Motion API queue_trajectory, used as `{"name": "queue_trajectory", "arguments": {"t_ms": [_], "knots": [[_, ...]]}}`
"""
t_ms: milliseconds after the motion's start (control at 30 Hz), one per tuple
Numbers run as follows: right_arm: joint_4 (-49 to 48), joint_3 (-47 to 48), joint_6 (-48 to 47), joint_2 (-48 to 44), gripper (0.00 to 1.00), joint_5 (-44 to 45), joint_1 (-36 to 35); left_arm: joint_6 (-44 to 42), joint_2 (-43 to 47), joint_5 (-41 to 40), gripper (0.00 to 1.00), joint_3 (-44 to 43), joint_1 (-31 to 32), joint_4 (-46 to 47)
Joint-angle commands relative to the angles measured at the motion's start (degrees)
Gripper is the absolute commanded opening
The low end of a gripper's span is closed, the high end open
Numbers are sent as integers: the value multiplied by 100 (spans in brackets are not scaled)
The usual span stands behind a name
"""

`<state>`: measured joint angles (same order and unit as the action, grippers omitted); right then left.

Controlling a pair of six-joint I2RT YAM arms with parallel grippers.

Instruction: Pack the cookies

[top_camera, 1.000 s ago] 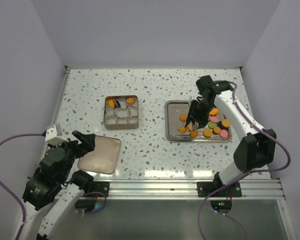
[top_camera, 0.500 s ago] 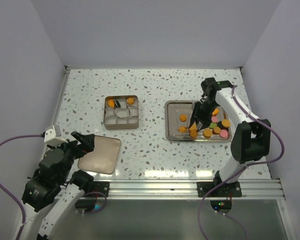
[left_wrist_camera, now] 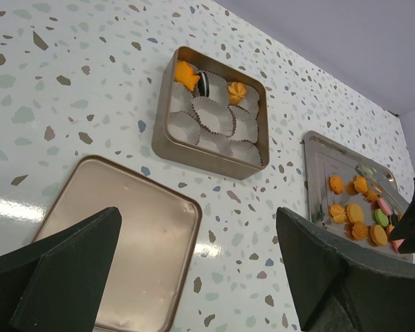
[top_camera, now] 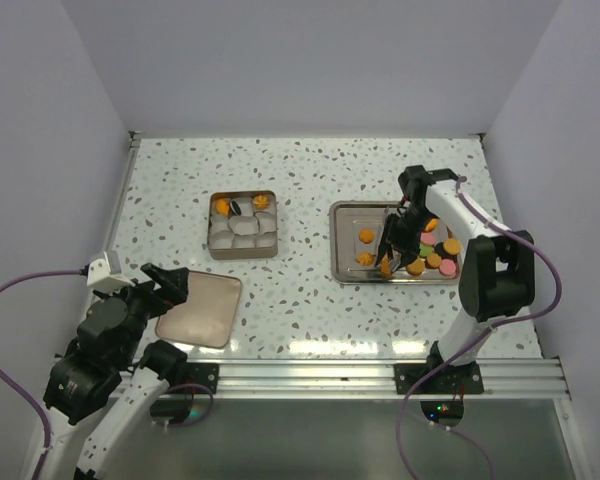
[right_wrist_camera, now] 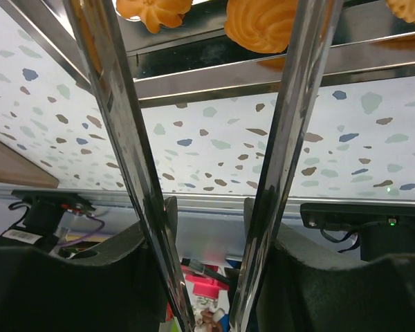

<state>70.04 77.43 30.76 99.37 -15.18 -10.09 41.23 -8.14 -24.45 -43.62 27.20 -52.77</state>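
Several cookies (top_camera: 427, 252), mostly orange with a few pink, green and dark ones, lie on a silver tray (top_camera: 338, 245) at the right. My right gripper (top_camera: 398, 235) is shut on metal tongs (right_wrist_camera: 128, 138). The tong tips are spread low over the tray's near side, with two orange cookies (right_wrist_camera: 263, 24) between the blades, ungripped. A square tin (top_camera: 243, 243) with white paper cups holds two orange cookies and a dark one (left_wrist_camera: 203, 83). My left gripper (top_camera: 165, 285) is open and empty above the tin's lid (top_camera: 202, 308).
The lid (left_wrist_camera: 117, 256) lies flat at the near left, under my left gripper (left_wrist_camera: 197, 277). The tray (left_wrist_camera: 318, 180) and tin (left_wrist_camera: 194, 149) sit apart on the speckled table. An aluminium rail (top_camera: 310, 375) runs along the near edge. Walls close in on three sides.
My right arm has folded in, and the tongs have moved a little toward the tray's near edge and lower. The left arm has not moved.
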Motion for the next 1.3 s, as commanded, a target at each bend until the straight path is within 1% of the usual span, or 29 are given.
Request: {"name": "queue_trajectory", "arguments": {"t_ms": [0,267,567,867,1000,1267], "knots": [[-69,-105,-27,3,46,-90,-2,8,14,-87,100,-59,31,259],[53,-97,105,-269,45,6,-11,-10,14,-43,100,-33,31,303],[255,-140,211,-638,45,-152,-2,-54,-12,19,100,-15,22,347],[344,-588,325,-1148,46,-284,-2,-98,-12,72,100,2,31,382],[221,-703,351,-1122,46,-319,-2,-115,-21,98,100,2,31,373],[-51,-527,395,-771,46,-380,-2,-124,41,98,100,-7,31,382]]}}
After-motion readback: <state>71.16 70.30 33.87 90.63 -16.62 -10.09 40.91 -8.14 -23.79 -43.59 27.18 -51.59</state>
